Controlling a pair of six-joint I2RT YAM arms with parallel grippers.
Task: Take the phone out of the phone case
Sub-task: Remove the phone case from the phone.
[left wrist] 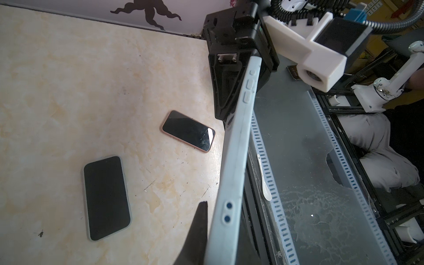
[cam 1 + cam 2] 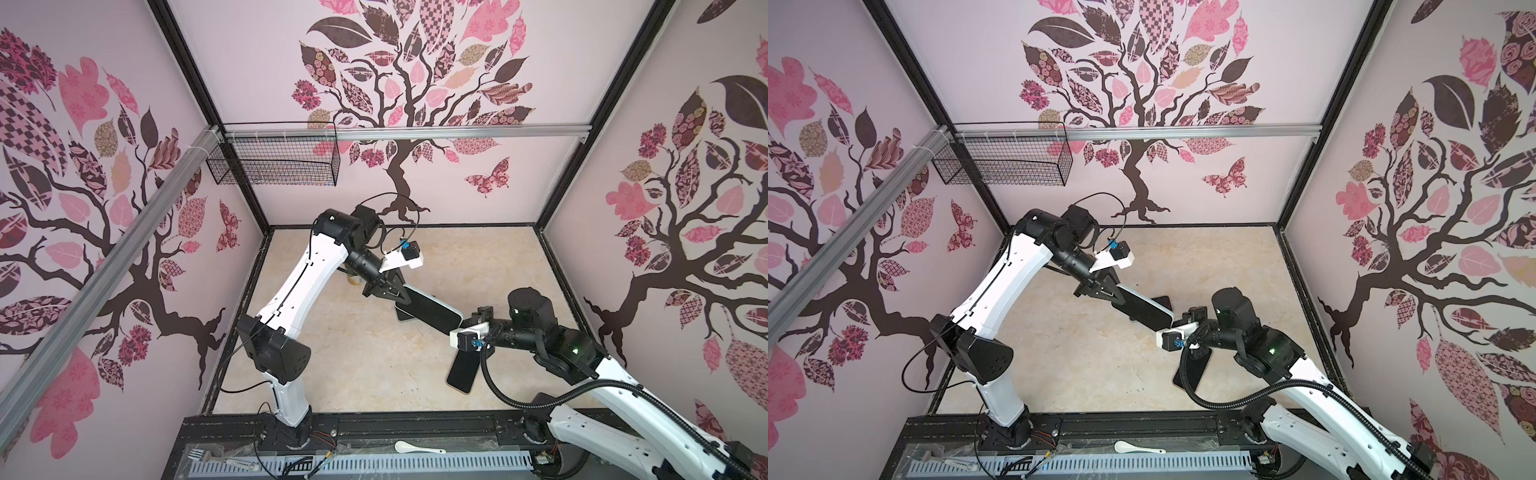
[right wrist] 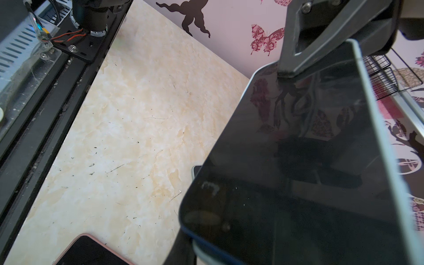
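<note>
Your left gripper (image 2: 401, 296) clamps one end of the phone (image 2: 432, 307), a finger on its screen. Your right gripper (image 2: 471, 322) pinches the pale blue phone case (image 1: 238, 146) at the other end. Both are raised, near the pink-cased phone (image 2: 462, 370) and farther back.

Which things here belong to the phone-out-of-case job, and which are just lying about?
In the job: phone in its light blue case; left gripper and right gripper, each clamped on one end of it.

Lying about: pink-cased phone and grey-cased phone flat on the table; white spoon and fork at the front edge; hanging wire basket.
</note>
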